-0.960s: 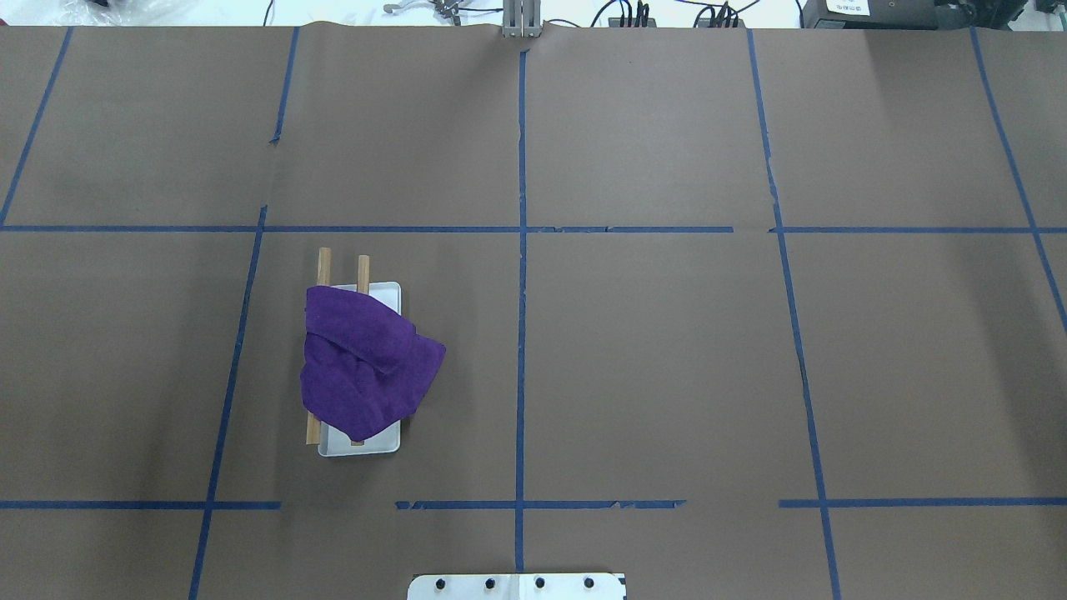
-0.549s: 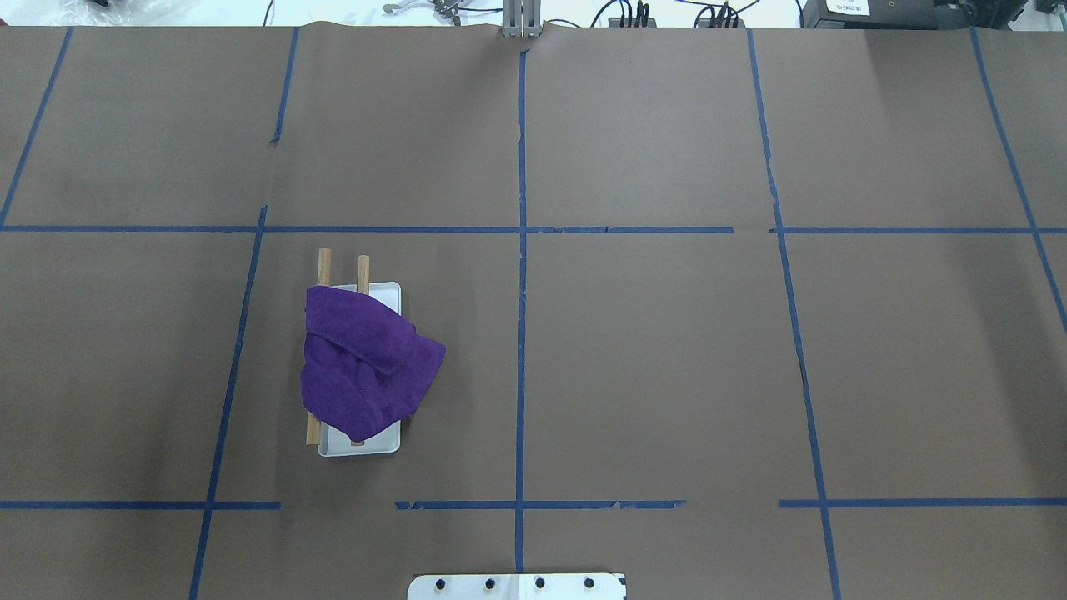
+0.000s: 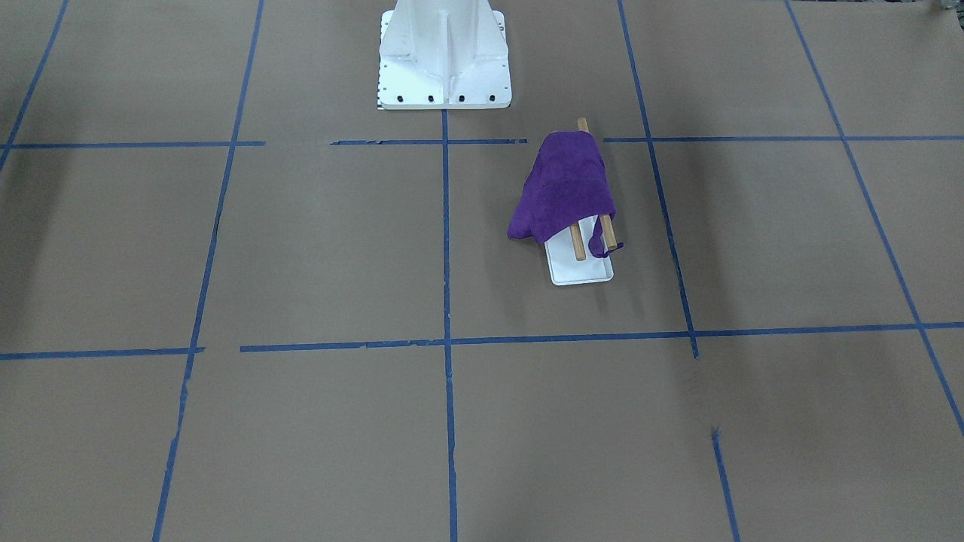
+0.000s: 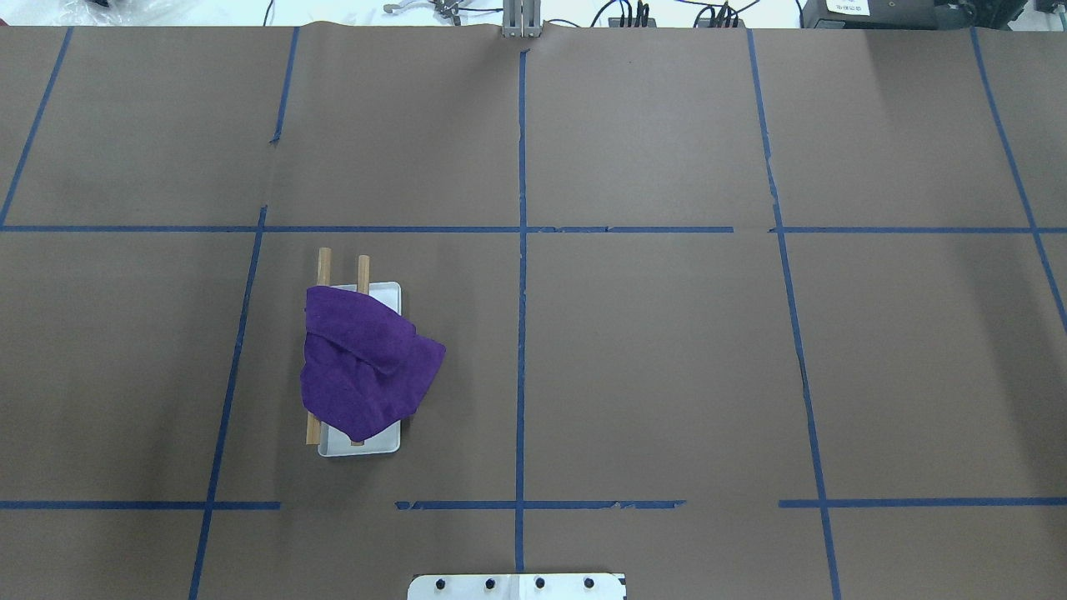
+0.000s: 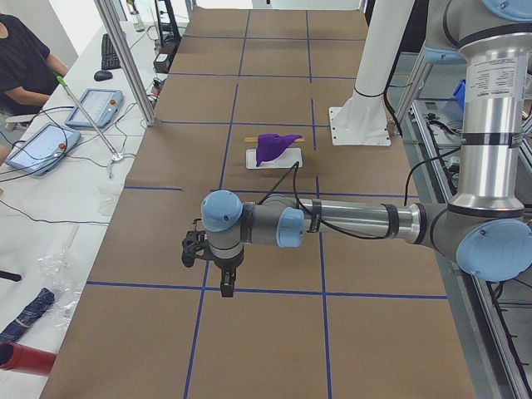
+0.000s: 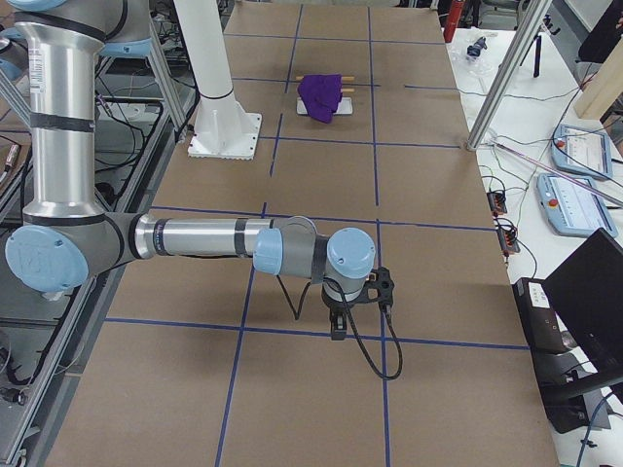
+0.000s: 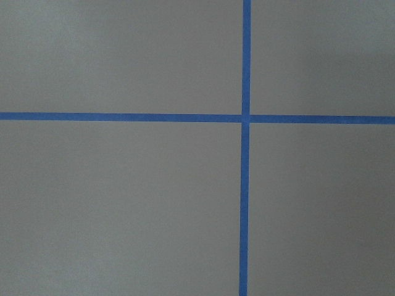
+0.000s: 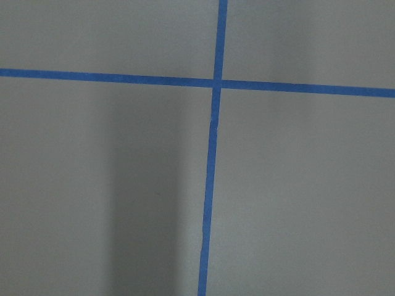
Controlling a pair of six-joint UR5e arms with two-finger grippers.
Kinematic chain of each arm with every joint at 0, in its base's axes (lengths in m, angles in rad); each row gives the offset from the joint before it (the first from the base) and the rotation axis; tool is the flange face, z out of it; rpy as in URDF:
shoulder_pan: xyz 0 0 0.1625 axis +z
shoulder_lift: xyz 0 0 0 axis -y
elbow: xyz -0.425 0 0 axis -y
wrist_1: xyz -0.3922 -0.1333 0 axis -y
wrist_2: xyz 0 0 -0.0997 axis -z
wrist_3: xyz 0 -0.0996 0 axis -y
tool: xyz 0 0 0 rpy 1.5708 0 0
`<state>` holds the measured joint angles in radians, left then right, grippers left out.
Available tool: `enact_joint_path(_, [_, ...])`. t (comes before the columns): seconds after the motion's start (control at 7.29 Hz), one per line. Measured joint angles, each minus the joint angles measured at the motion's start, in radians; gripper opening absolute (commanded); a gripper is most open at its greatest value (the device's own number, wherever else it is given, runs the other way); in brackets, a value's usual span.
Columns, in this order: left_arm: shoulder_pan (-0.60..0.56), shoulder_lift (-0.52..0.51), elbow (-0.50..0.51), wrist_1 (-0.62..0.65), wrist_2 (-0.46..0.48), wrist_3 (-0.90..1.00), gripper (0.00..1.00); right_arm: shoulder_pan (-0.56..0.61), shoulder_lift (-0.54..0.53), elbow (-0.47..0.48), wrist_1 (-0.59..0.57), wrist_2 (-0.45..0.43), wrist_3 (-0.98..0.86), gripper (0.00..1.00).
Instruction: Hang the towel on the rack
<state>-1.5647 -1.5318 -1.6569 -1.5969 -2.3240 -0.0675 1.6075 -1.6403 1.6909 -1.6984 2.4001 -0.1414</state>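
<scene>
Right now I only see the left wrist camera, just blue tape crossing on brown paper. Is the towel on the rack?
Observer: Yes, the purple towel lies draped across both wooden rods of the rack.
Operator: Is it centred?
Observer: No, it sits toward the robot's end; the rods' far ends stick out bare.
Operator: Where is my arm?
Observer: The left arm's fingers hang above a tape crossing, far from the rack.

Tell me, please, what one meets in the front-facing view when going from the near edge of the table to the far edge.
The bare end of the rack base → the purple towel, draped over the rods → the white pedestal.
</scene>
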Motion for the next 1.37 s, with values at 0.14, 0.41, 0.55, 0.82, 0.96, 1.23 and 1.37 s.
enact_joint_path(0.14, [0.000, -0.001, 0.000, 0.000, 0.000, 0.000, 1.00, 0.000, -0.001, 0.000, 0.003, 0.000, 0.004, 1.00])
enact_joint_path(0.41, [0.000, -0.002, 0.000, 0.000, 0.000, 0.000, 1.00, 0.001, 0.000, 0.000, 0.006, 0.000, 0.007, 1.00])
enact_joint_path(0.55, [0.000, -0.003, 0.001, 0.000, 0.001, 0.000, 1.00, 0.002, 0.001, 0.000, 0.006, 0.000, 0.008, 1.00])
enact_joint_path(0.82, [0.001, -0.004, 0.002, -0.002, 0.000, 0.000, 1.00, 0.003, 0.004, 0.000, 0.006, 0.001, 0.010, 1.00])
enact_joint_path(0.96, [0.001, -0.004, 0.003, -0.002, 0.000, 0.000, 1.00, 0.003, 0.006, 0.001, 0.006, 0.001, 0.013, 1.00])
enact_joint_path(1.23, [0.001, -0.005, 0.003, -0.004, 0.000, 0.000, 1.00, 0.003, 0.008, 0.001, 0.006, 0.001, 0.015, 1.00])
enact_joint_path(1.37, [0.002, -0.005, 0.003, -0.004, 0.000, 0.000, 1.00, 0.003, 0.008, 0.001, 0.006, 0.001, 0.016, 1.00])
